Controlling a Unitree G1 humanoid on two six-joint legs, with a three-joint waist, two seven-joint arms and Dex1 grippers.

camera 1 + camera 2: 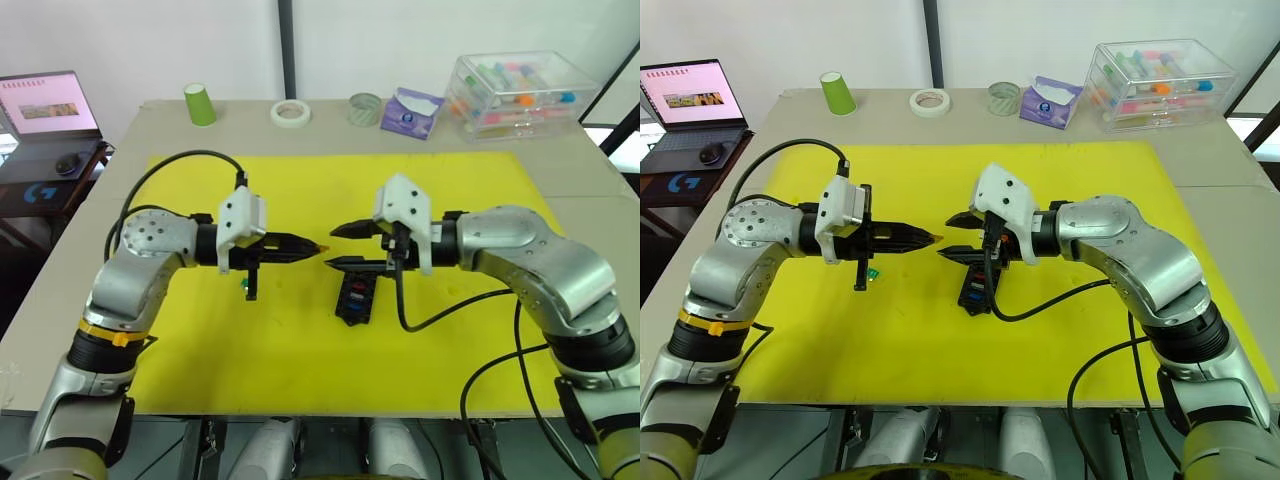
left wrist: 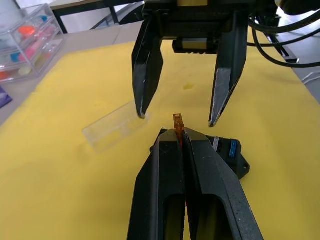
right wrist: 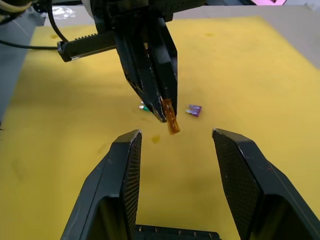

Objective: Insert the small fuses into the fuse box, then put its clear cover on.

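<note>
Left gripper (image 2: 181, 142): pressed together, pinching the amber fuse (image 3: 171, 116) at its tips, held above the mat, pointing toward the right gripper.
Right gripper (image 3: 175, 142): about half open and closing, nothing in it, facing the left gripper tip to tip, the amber fuse just in front of its gap.
Fuse box (image 1: 357, 297): black block on the yellow mat (image 1: 200, 360), right under the right gripper, roughly mat centre.
Box contents: a blue fuse (image 2: 233, 147) and something red seated in the slots; can't count the rest.
Clear lid (image 2: 113, 131): flat on the mat near the box, not on it.
Loose fuses: purple fuse (image 3: 194, 110) and green fuse (image 1: 245, 284) lying on the mat below the left gripper, at about 9 o'clock from the box.
Table back edge: green cup (image 1: 200, 104), tape roll (image 1: 290, 113), clear storage box (image 1: 520, 92) at 1 o'clock.
Progress: looks partway. Some fuses in, amber one in the air (likely a handover), at least two loose, lid not fitted.
Left to do: seat amber, purple and green fuses, then lid.
</note>
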